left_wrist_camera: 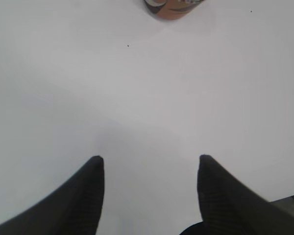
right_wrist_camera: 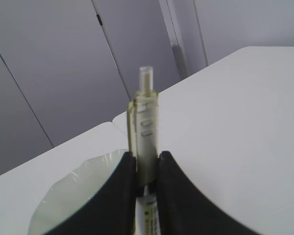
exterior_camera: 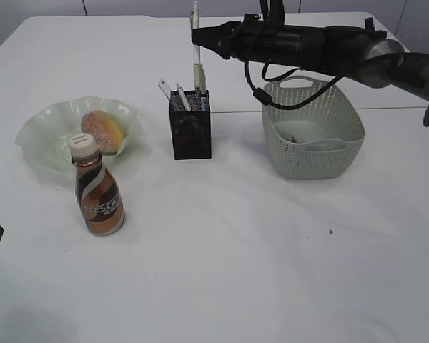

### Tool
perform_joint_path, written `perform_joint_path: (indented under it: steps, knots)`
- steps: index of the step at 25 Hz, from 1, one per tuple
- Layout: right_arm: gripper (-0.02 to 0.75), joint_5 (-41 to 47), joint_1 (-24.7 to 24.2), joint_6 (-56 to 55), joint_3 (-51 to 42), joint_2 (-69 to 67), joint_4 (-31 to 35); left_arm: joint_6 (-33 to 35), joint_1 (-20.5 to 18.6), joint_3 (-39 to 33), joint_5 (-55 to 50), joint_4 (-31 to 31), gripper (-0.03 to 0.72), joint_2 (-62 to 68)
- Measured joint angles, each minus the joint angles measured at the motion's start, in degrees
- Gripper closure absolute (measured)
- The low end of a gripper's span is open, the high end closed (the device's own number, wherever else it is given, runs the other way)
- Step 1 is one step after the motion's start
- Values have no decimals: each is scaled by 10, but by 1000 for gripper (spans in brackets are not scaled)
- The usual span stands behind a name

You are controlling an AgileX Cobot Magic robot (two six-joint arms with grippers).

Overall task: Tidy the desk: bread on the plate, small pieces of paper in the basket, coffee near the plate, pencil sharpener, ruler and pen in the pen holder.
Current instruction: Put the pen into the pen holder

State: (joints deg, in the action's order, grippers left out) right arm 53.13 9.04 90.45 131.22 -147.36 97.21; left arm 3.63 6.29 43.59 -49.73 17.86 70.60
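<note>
Exterior view: pen [exterior_camera: 196, 44] is held upright, clenched in the right claw [exterior_camera: 198, 36], directly above the pen holder [exterior_camera: 191, 124]; long axis vertical, tip down. Left claw [left_wrist_camera: 149, 169] stands released, well apart over bare surface [left_wrist_camera: 137, 98].

It looks like a lab or test room set up as a desk: a bare white table [exterior_camera: 222, 286] with plain grey wall panels [right_wrist_camera: 63, 63] behind it, a black robot arm [exterior_camera: 322, 46] reaching over the table, and staged props on it.
</note>
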Motion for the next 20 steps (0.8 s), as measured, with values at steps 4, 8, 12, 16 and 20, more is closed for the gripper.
perform_joint_path:
  steps: [4, 8, 12, 16, 20]
  knots:
    - [654, -19, 10, 1, 0, -4, 0, 0, 0, 0, 0, 0, 244, 0]
    - [649, -29, 11, 2, 0, -4, -8, 0, 0, 0, 0, 0, 244, 0]
    - [646, -34, 11, 2, 0, -5, -42, 0, 0, 0, 0, 0, 244, 0]
    - [636, -34, 11, 2, 0, -11, -49, 0, 0, 0, 0, 0, 244, 0]
    - [588, -34, 11, 2, 0, -15, -52, 0, 0, 0, 0, 0, 245, 0]
